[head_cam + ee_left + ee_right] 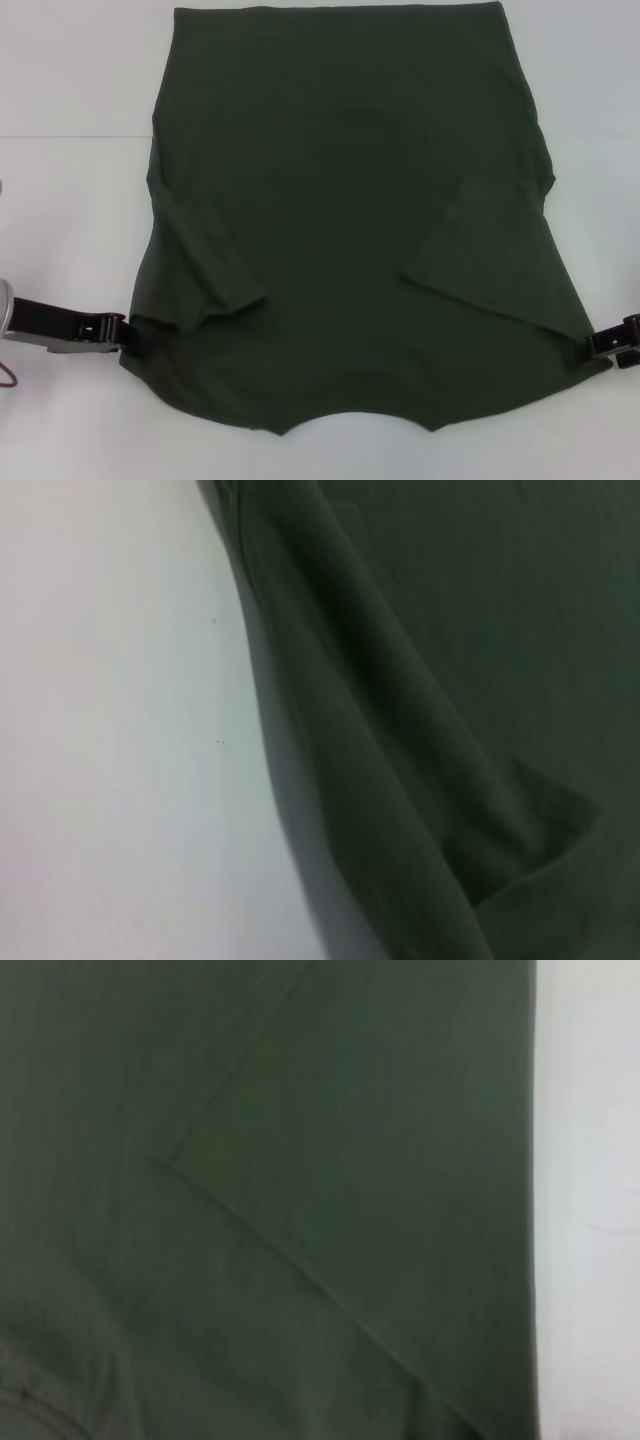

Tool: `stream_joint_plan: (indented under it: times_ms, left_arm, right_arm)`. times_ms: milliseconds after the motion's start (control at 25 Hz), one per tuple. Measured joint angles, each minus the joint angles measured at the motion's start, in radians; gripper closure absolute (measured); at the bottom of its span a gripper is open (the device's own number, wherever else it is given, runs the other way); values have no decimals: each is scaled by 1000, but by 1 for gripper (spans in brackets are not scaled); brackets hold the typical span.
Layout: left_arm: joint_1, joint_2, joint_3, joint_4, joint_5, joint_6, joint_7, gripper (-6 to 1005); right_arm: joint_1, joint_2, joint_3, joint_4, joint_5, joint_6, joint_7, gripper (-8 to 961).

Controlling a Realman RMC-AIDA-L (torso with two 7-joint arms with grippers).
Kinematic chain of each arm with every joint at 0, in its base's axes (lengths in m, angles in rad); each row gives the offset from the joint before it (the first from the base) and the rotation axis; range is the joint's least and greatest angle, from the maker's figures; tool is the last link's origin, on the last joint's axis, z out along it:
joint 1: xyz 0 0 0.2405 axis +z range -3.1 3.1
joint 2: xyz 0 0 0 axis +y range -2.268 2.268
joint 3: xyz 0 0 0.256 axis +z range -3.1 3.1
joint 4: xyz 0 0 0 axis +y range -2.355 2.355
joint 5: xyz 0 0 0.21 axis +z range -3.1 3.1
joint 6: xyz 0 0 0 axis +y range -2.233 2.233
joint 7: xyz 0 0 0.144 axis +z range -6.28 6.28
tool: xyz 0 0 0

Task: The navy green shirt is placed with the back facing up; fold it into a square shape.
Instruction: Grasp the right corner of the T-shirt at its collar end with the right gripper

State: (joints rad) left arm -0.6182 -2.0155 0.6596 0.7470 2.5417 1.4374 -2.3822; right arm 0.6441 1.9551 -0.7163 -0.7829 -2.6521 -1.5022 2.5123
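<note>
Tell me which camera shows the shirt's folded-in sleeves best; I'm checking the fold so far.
The head view: it takes in the whole navy green shirt with both sleeves folded onto the body, and the left gripper and right gripper at its near side edges. The left wrist view shows only one sleeve fold and the shirt's edge; the right wrist view shows one sleeve's corner.

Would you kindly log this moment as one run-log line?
navy green shirt flat on table, sleeves folded inward | left gripper at its left edge | right gripper at its right edge
</note>
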Motion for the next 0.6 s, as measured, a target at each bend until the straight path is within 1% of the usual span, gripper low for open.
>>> stream_joint_plan:
  times_ms: [200, 600]
  left_arm:
    - [0, 0, 0, 0, 0, 0, 0, 965]
    - [0, 0, 0, 0, 0, -2, 0, 965]
  right_arm:
    - [2, 1, -24, 4, 0, 9, 3, 209]
    - [2, 4, -30, 4, 0, 16, 3, 209]
